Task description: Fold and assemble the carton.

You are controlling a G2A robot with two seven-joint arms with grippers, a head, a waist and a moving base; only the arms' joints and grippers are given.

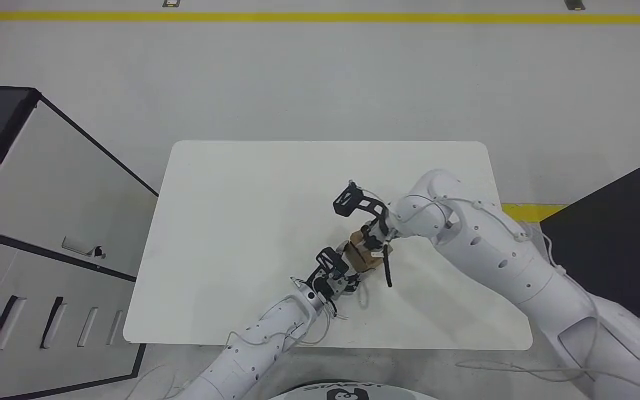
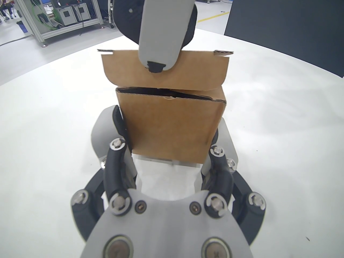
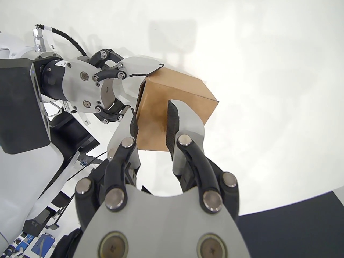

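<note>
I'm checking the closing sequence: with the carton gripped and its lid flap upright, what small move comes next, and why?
Probably the right gripper should tip the lid flap down over the opening. The left gripper clamps the carton by its sides, the flap stands upright, and a right finger rests against it.

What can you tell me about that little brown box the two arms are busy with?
The box is small, plain brown corrugated cardboard, its body already squared up. One end is open: a wide flap with small tabs at its corners stands up beside a dark gap. The left gripper clamps the body by two opposite sides; the right gripper meets the flap. It is over the robot's side of the white table; whether it touches the tabletop is unclear.
</note>
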